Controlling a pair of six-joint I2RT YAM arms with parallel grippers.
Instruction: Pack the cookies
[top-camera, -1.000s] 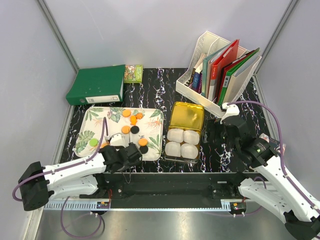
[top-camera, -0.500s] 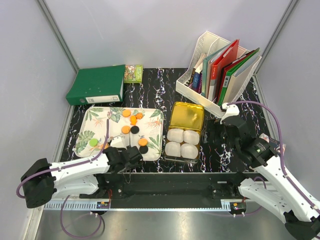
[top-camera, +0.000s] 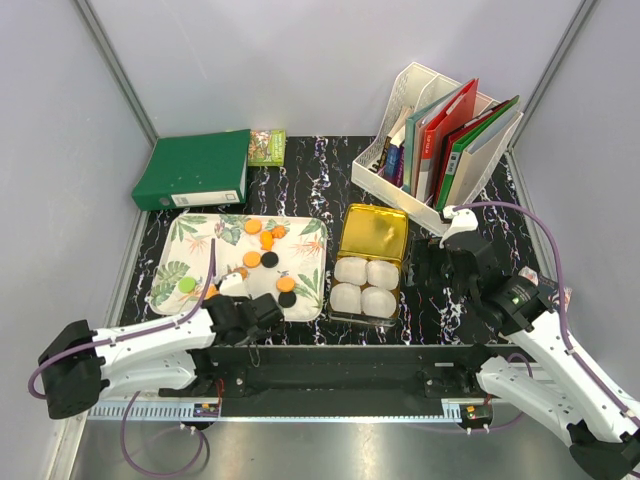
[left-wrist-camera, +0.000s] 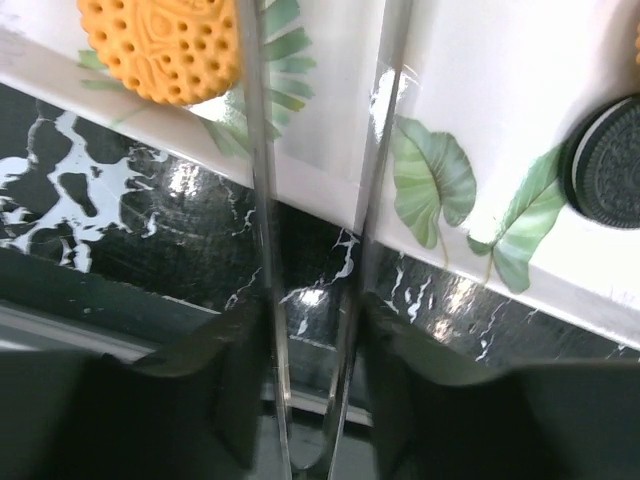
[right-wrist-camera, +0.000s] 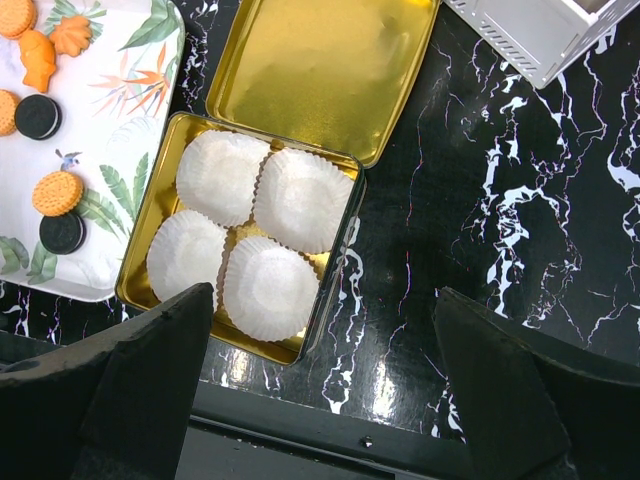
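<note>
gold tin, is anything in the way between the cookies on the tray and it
Nothing visible. The cookies lie on the tray right beside the tin. Its lid is folded back, and the four paper cups inside sit empty.

Green binder (top-camera: 192, 170), white file rack (top-camera: 398, 200), small packet (top-camera: 266, 146)

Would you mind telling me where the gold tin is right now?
In the top view, the open gold tin sits mid-table, just right of the leaf-print tray and left of the right gripper, with four white paper cups inside.
</note>
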